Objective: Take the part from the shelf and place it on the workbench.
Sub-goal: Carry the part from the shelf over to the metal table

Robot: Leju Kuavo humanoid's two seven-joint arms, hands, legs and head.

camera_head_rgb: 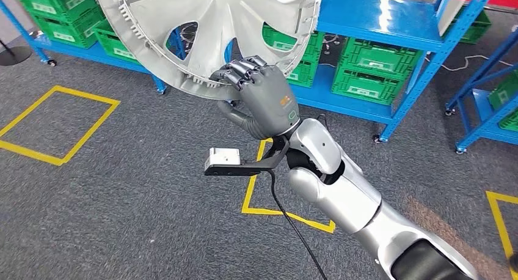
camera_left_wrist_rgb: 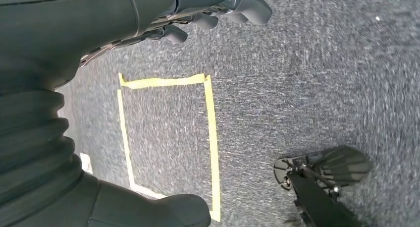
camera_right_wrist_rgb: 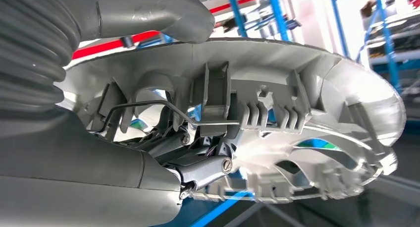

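One silver-grey spoked hubcap (camera_head_rgb: 207, 29), its rim gripped by the right hand (camera_head_rgb: 262, 96); left hand (camera_left_wrist_rgb: 208, 9) fingers curled, holding nothing.

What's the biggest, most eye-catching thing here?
The big silver wheel cover, held up in the air by its lower rim in the robot's right hand. Behind it stands a blue shelf with green crates, and yellow tape squares mark the grey carpet.

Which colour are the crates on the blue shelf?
The crates are green, clearest in the head view.
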